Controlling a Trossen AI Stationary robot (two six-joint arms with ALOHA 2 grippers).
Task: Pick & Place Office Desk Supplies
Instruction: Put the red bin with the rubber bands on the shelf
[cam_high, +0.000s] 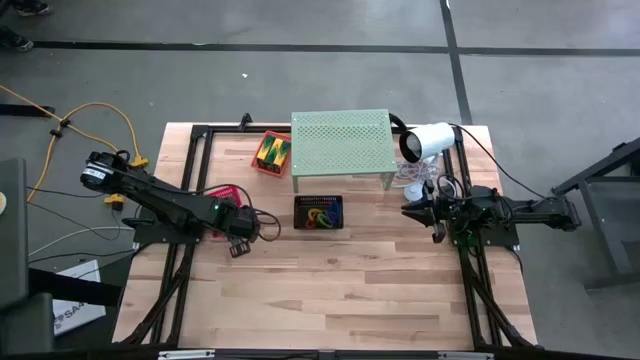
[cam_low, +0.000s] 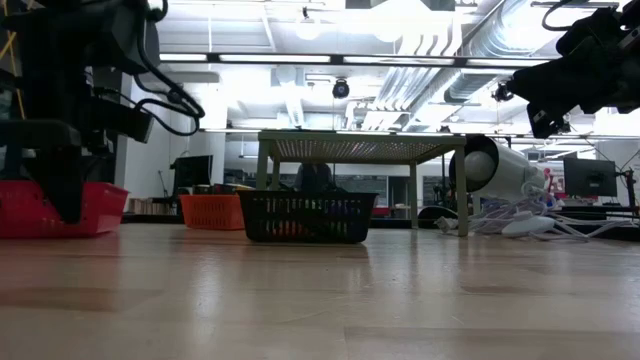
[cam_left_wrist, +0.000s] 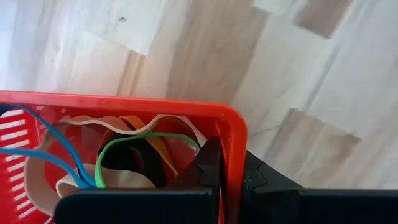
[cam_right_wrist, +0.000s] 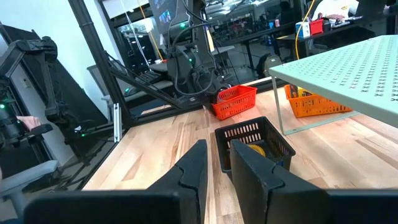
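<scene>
A red basket (cam_left_wrist: 124, 106) holds tan, green, blue and orange rubber-band loops (cam_left_wrist: 134, 146) and a black piece. It shows in the high view (cam_high: 222, 192) under my left gripper (cam_high: 235, 212), which is shut on its wall. A black basket (cam_high: 318, 212) at the table's middle contains coloured loops. An orange basket (cam_high: 271, 155) by the shelf's left end carries yellow-and-green wedge pieces. My right gripper (cam_right_wrist: 219, 155) hovers high at the table's right (cam_high: 415, 210), narrowly open and touching nothing. My left gripper pinches the red basket's side wall near a rounded corner of the rim (cam_left_wrist: 235, 134). One finger (cam_left_wrist: 205, 165) is inside the basket and the other (cam_left_wrist: 261, 180) outside. The fingers come from above, pointing down. In the low view the basket (cam_low: 40, 210) appears upright at table level.
A pale-green perforated shelf (cam_high: 340, 145) stands on legs at the far middle. A white cylindrical lamp (cam_high: 425, 142) with tangled white cable (cam_high: 412, 180) lies at its right. Bare wood spans the near half of the table (cam_high: 330, 300).
</scene>
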